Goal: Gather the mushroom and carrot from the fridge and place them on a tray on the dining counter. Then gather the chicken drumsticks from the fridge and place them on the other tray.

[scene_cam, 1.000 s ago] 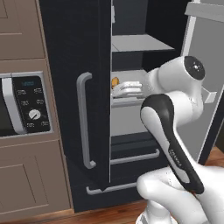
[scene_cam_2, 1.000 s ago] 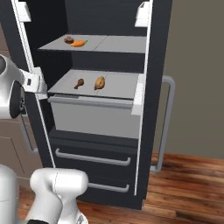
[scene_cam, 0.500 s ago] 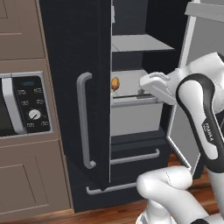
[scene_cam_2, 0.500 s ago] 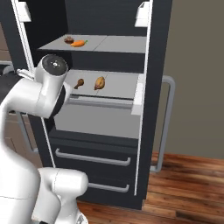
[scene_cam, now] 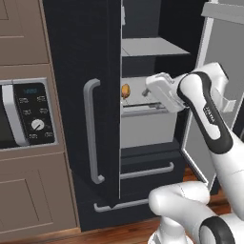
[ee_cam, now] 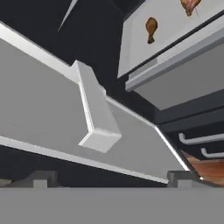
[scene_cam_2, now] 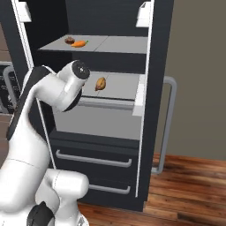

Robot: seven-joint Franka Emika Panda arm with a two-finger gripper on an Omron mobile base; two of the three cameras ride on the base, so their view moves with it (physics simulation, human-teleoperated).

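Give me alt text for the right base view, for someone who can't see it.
A white robot arm reaches toward an open black fridge. The upper shelf holds a carrot beside a mushroom; the shelf below holds a chicken drumstick. Two drawers sit underneath.

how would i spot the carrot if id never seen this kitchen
Look in the open black fridge, on the upper grey shelf, near its left end. The carrot is the bright orange tapered root with a green tip, lying beside the dark brown mushroom.
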